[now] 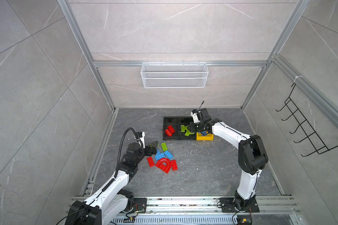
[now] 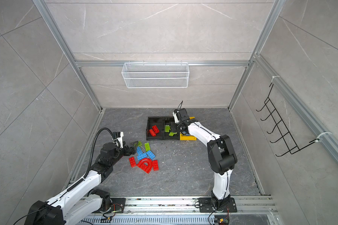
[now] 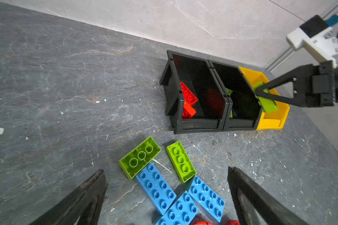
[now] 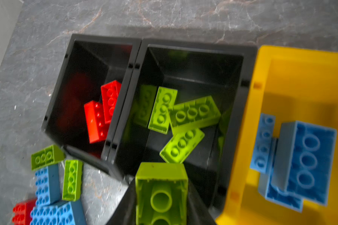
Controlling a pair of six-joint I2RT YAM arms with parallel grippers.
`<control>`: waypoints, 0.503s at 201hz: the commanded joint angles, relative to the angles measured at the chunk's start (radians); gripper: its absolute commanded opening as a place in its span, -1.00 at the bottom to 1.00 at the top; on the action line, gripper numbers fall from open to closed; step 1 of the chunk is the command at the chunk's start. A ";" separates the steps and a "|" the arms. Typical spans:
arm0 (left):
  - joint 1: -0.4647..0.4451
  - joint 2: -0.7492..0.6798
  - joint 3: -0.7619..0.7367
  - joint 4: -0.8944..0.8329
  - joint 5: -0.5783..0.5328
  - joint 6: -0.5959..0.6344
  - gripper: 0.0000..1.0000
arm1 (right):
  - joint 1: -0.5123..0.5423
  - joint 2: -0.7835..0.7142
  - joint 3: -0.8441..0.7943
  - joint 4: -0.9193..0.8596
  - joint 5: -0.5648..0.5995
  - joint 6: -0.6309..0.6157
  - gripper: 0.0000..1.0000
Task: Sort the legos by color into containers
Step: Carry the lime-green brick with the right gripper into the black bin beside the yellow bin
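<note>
Now R tool (image 3: 259,93) pinches studded lime brick (image 4: 161,187); L tool (image 3: 166,171) gapes, empty.

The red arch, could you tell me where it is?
In both top views, the red arch lies on the floor between two red bricks, near the left pincer.

In both top views the right arm (image 1: 228,133) covers most of the yellow bin (image 1: 204,138), so its contents barely show. In those views the right tool (image 1: 189,127) is too dark against the middle bin (image 1: 187,138) to make out its fingers. In the right wrist view the green brick (image 4: 161,192) it grips and the yellow bin both run off the picture's edge, and everything is a little blurred. A red piece (image 3: 203,223) is cut off in the left wrist view.
</note>
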 commanded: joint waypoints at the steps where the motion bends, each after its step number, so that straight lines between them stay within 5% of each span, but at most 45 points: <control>1: 0.002 -0.013 0.048 0.038 0.023 0.002 1.00 | -0.001 0.064 0.086 -0.011 0.009 -0.016 -0.56; 52: 0.001 -0.147 0.038 -0.054 -0.108 0.066 0.99 | -0.001 0.164 0.202 -0.050 0.017 -0.015 -0.17; 75: 0.001 -0.171 0.022 -0.044 -0.135 0.060 1.00 | 0.000 0.137 0.197 -0.049 0.014 -0.020 0.09; 101: 0.002 -0.163 0.035 -0.060 -0.127 0.071 1.00 | 0.000 0.053 0.134 -0.046 0.002 -0.029 0.17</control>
